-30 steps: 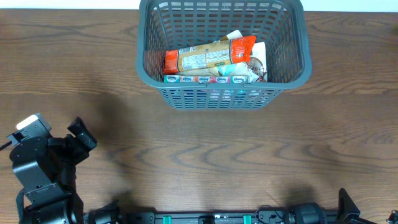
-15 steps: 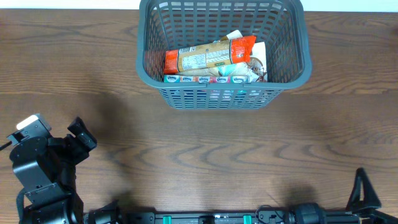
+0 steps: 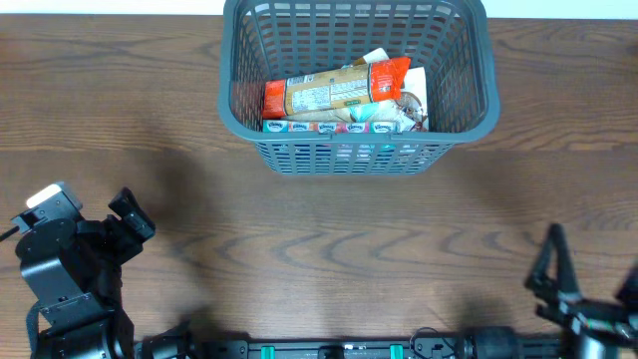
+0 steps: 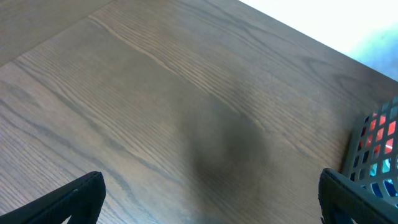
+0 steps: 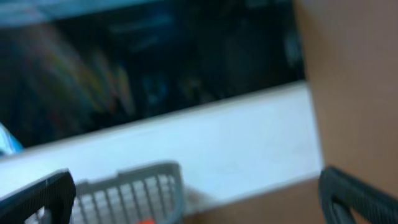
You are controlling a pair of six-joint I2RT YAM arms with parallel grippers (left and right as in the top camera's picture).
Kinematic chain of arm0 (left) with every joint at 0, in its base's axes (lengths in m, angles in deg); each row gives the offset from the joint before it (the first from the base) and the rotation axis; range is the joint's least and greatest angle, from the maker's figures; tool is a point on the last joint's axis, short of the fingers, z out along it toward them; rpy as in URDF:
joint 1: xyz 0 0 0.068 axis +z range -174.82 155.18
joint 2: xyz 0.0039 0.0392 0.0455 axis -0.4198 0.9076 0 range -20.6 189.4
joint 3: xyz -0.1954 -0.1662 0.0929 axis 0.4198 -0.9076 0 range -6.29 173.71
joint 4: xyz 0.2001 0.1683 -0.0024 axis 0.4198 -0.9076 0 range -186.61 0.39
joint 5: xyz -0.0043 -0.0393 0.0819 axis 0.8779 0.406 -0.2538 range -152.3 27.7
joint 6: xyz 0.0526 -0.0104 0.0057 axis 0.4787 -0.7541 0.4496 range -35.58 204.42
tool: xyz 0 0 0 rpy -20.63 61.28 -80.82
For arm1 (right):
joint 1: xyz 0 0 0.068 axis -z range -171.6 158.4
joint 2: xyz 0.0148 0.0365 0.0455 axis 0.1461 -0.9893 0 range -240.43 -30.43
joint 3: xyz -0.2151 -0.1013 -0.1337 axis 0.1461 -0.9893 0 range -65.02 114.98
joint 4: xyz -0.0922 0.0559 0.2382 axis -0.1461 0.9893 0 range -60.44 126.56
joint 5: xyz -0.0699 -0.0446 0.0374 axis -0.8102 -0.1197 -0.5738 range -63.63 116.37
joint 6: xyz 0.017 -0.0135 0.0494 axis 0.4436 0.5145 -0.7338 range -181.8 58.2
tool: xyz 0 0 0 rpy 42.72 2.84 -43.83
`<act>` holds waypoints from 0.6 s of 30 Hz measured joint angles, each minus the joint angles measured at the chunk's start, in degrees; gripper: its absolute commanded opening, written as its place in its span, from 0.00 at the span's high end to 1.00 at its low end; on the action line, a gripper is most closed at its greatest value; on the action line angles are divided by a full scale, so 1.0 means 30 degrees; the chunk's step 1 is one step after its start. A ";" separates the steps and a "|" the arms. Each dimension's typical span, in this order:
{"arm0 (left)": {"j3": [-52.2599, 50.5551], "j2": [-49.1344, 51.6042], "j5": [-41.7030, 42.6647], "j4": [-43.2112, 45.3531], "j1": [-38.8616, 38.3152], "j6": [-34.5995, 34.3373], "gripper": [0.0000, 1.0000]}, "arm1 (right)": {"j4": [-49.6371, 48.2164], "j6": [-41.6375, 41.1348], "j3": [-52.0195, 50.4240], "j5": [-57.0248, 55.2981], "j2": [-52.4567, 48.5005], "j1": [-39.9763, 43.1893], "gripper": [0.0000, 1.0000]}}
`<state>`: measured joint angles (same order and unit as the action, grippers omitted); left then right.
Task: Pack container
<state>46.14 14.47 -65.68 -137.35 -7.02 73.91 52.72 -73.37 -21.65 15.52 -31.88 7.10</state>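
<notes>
Left wrist view: the left gripper (image 4: pixel 214 200) has its two dark fingertips at the bottom corners of the picture. They are spread wide, with only bare table (image 4: pixel 124 93) between them and nothing held. The tabletop is brown wood with a long, flowing grain and a soft shadow patch in the middle. At the right edge, one corner of the container (image 4: pixel 373 155) shows as grey plastic lattice. Red and teal colours show through its slots.

Right wrist view: this picture is blurred. The right gripper (image 5: pixel 196 198) also has its matte black fingertips far apart at the lower corners, and nothing is in its grasp. The container's thick rim and slotted wall show low on the left, under a white band and a dark area.

Overhead view: the container sits at the middle of the table's far edge. It is rectangular, with a solid floor. Inside lie a long crinkled packet (image 3: pixel 334 92) with orange-red ends, a row of small pastel packets (image 3: pixel 339 127) along the near wall and a white packet (image 3: pixel 414 85). The left arm is at the near left corner and the right arm at the near right corner. Both are well apart from the container.
</notes>
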 measured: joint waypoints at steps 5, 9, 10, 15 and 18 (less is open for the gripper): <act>-0.0007 0.0000 -0.0007 0.0015 0.0000 0.0000 0.01 | -0.4189 0.0007 -0.3738 0.2229 0.0051 0.0204 0.01; -0.0007 0.0000 0.0000 0.0007 0.0000 0.0000 0.01 | -0.6863 0.0000 -0.6411 0.3585 0.0102 0.0379 0.01; 0.0000 0.0000 0.0000 0.0015 0.0000 0.0000 0.01 | -0.7614 0.0000 -0.7031 0.3781 0.0117 0.0379 0.01; 0.0000 0.0000 0.0000 0.0007 0.0000 0.0000 0.01 | -1.1154 0.0007 -1.0142 0.4350 0.0168 0.0561 0.01; -0.0007 0.0000 0.0000 0.0007 -0.0007 0.0000 0.01 | -1.2706 0.0007 -1.1737 0.4503 0.0168 0.0648 0.01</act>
<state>46.12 14.47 -65.68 -137.33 -7.04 73.91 14.60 -73.35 -56.86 29.03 -31.38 9.05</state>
